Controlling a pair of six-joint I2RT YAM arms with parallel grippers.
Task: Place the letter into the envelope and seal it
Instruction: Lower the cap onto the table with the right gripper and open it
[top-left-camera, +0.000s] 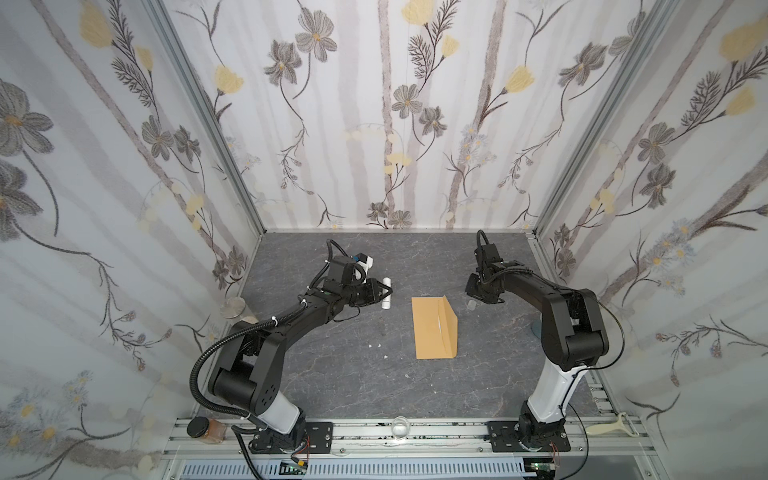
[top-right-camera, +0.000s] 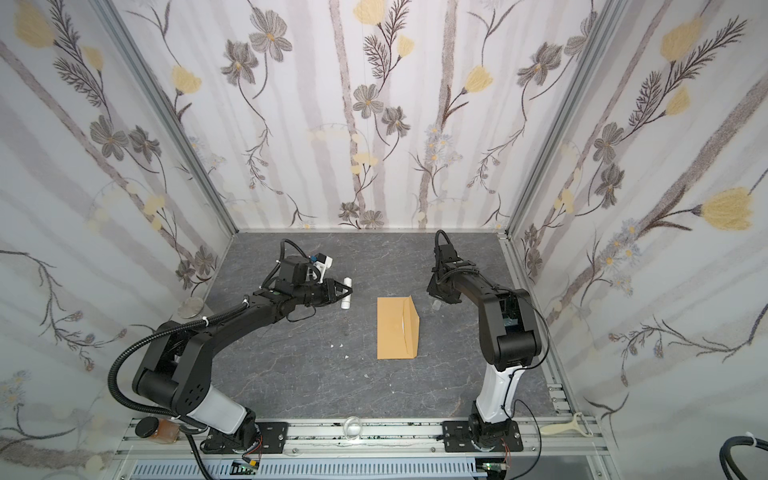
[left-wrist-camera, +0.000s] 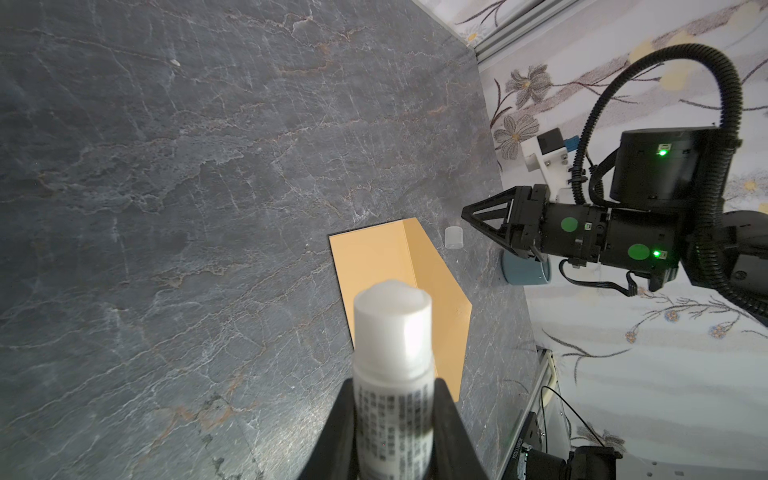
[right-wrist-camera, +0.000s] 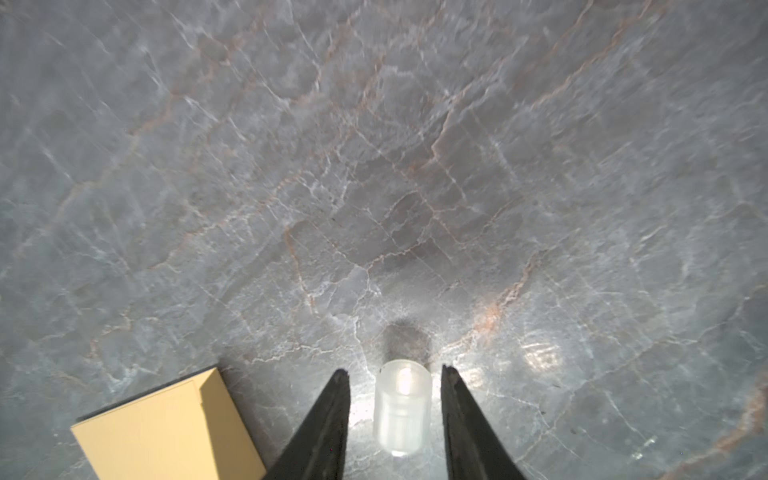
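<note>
On the grey table (top-left-camera: 332, 374) we see the envelope (top-left-camera: 432, 328) lying near the middle, flap half raised; our left gripper (left-wrist-camera: 392, 386) is clamped on an uncapped glue stick (left-wrist-camera: 390, 332), while our right gripper (right-wrist-camera: 394, 370) stands parted around a small clear cap (right-wrist-camera: 402, 411), touching neither side

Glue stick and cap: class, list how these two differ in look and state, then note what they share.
The glue stick is clamped in the left claw; the cap stands free on the table between the open jaws of the right claw. The glue stick is opaque white with print; the cap is translucent and plain. The glue stick is longer than the cap. Both are cylinders.
</note>
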